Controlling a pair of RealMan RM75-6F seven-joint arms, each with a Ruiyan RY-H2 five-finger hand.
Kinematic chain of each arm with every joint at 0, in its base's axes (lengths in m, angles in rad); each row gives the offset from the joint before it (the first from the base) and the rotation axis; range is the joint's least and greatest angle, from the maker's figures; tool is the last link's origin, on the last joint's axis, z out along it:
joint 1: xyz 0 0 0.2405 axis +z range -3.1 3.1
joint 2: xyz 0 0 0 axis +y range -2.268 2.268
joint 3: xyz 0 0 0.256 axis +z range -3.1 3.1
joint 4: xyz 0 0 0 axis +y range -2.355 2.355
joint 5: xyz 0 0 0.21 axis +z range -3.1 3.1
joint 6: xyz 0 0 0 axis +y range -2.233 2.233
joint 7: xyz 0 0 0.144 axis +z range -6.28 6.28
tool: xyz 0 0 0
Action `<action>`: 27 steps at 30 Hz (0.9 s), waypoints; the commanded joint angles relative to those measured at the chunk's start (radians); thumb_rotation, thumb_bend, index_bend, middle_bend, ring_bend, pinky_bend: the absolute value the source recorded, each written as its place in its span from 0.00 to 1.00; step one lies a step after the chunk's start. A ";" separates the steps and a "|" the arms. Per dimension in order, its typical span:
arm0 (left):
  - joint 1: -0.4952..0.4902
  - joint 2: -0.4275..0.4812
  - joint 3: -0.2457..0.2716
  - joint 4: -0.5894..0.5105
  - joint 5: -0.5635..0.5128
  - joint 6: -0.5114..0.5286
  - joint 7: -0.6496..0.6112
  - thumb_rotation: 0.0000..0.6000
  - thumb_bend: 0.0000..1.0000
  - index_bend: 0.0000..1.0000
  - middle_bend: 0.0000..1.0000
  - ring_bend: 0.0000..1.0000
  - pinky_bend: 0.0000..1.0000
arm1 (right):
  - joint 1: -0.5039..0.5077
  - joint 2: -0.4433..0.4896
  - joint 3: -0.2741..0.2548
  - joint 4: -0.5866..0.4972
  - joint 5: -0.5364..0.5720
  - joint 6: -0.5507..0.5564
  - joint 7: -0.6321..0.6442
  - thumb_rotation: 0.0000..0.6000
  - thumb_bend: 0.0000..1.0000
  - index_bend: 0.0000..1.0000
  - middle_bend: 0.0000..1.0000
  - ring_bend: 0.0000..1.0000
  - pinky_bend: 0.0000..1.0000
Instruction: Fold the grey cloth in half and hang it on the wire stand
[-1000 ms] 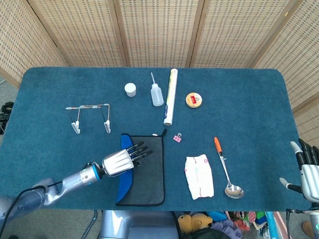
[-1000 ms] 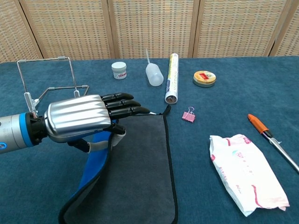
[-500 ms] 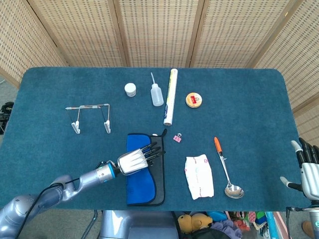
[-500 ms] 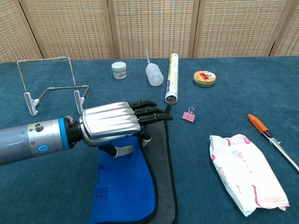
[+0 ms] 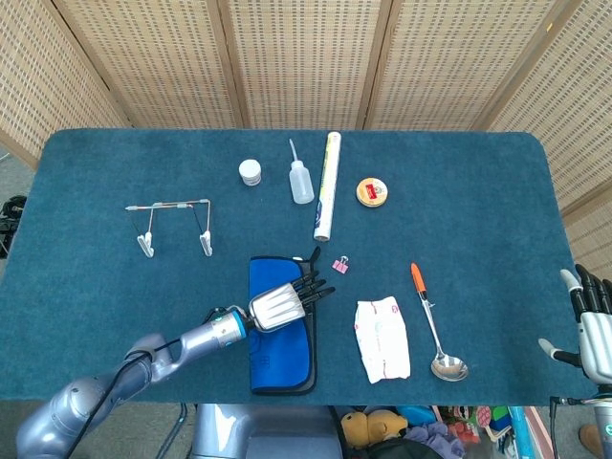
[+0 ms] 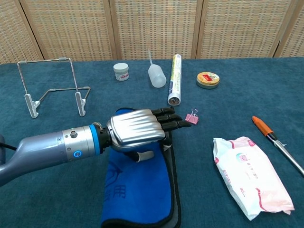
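While folded, cloth (image 5: pixel 278 330) underlies left hand (image 5: pixel 283 304).

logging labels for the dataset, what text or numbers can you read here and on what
Nothing reads clearly.
Cloth: dark mark on its blue face, not legible.
Wipes pack: pink print, too blurred.
Round tin: red and yellow lid design, too small.
White jar: red label print, too small.
Tube: faint print along its side, unreadable.
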 commanded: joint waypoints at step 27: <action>-0.018 0.003 -0.004 -0.020 -0.030 0.073 0.042 1.00 0.33 0.00 0.00 0.00 0.00 | -0.003 0.007 -0.002 -0.006 -0.002 0.003 0.007 1.00 0.00 0.00 0.00 0.00 0.00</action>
